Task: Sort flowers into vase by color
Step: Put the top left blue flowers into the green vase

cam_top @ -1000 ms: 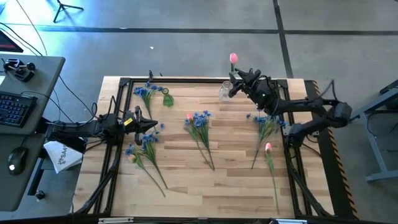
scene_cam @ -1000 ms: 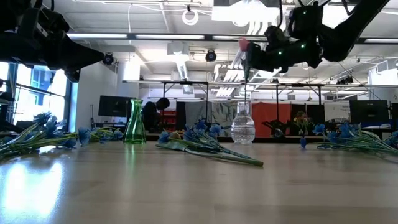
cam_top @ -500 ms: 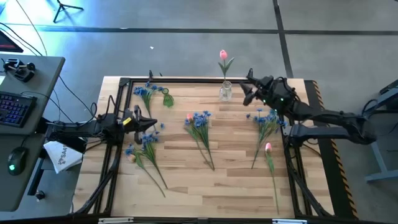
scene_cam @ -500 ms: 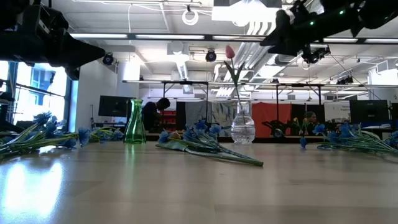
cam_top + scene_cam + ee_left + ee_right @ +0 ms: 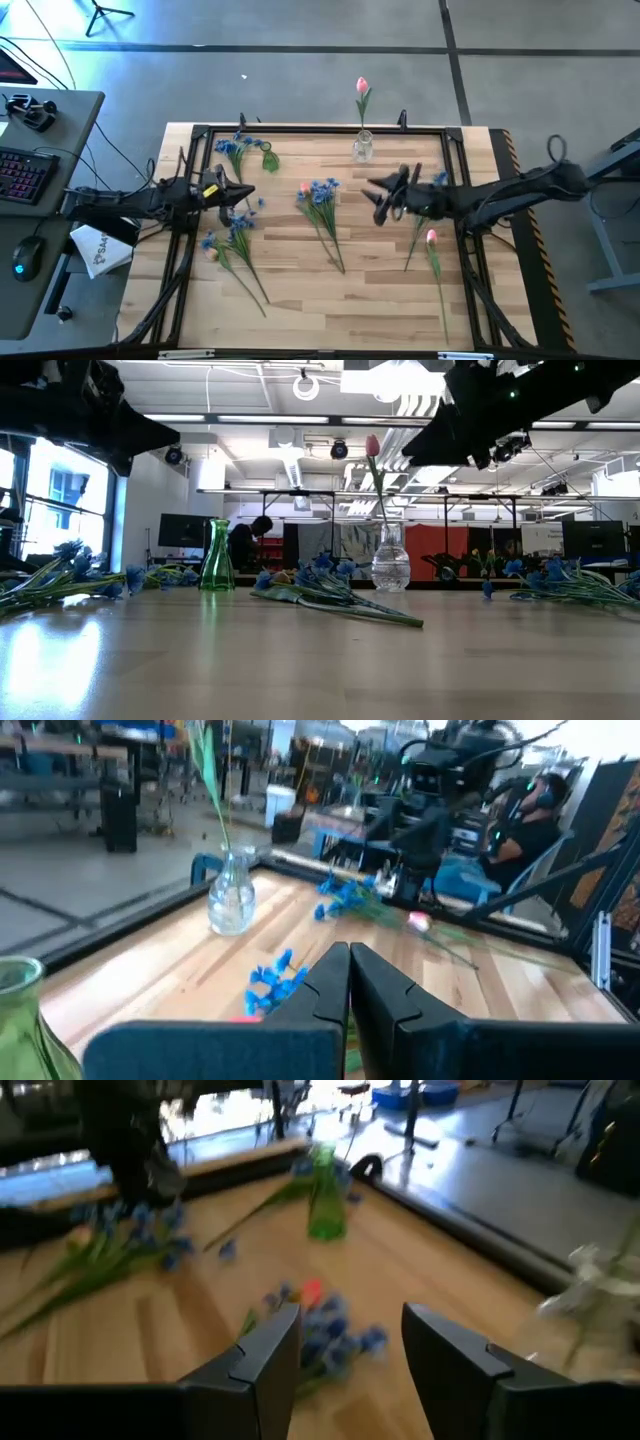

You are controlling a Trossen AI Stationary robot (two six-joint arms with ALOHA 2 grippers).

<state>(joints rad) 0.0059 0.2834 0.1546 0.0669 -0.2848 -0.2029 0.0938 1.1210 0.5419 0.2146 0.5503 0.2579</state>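
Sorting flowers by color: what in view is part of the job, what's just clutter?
Job: clear vase holding a pink tulip; green vase; blue bunches; loose pink tulip; right gripper, open; left gripper, shut.

Clutter: keyboard, mouse, white bag.

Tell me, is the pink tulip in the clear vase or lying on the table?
In the vase. The pink tulip stands upright with its stem inside the clear vase.
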